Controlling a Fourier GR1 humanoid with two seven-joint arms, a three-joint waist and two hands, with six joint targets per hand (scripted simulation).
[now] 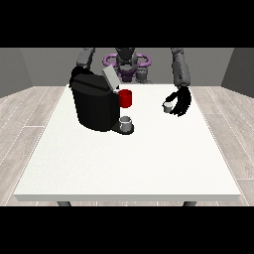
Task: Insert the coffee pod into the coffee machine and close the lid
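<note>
A black coffee machine (93, 105) stands on the left half of the white table (130, 163), its grey lid (110, 77) tilted up and open. On the machine's base sits a small grey cup (126, 122). A small grey coffee pod (167, 106) is at the right, and the hand at the view's right (180, 102) has its fingers curled round it, just above the table. The other arm reaches down behind the machine, which hides its hand.
A red pod holder is fixed to the machine's right side, above the grey cup. The table's front edge (130, 198) lies near the camera. A wooden floor surrounds the table.
</note>
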